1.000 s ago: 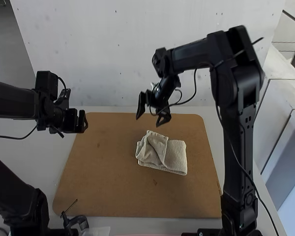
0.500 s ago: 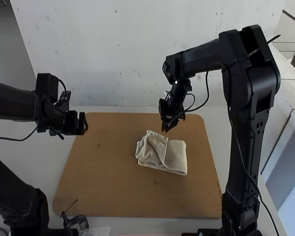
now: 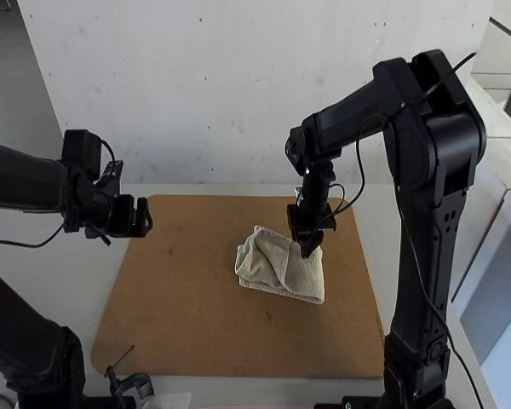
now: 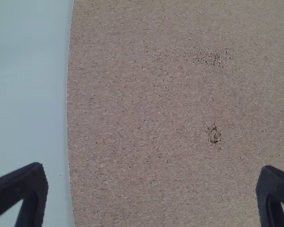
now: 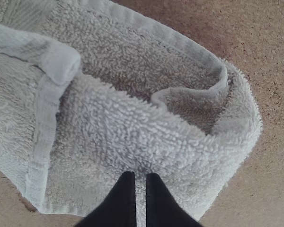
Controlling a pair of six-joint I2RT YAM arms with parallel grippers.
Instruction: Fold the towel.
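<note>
The beige towel (image 3: 300, 277) lies on the brown board, roughly folded, with a loose, turned-over flap on its left part in the high view. My right gripper (image 3: 307, 250) is pointed down at the towel's far edge, right of the flap. Seen from the right wrist, the gripper (image 5: 140, 175) is shut, its tips side by side over the terry surface of the towel (image 5: 109, 137); whether they touch it I cannot tell. My left gripper (image 3: 143, 218) hangs by the board's far left corner, and in the left wrist view the gripper (image 4: 151, 187) is open, fingers wide apart.
The brown board (image 3: 187, 315) covers the middle of the white table (image 3: 370, 221). A pale wall rises behind it. A small black device (image 3: 129, 383) with a thin rod is at the board's near left corner. Cables hang from both arms.
My right gripper was open beyond the towel; it has shut and moved right and nearer, down to the towel's far edge. The towel's shape looks the same. My left arm stays almost still.
</note>
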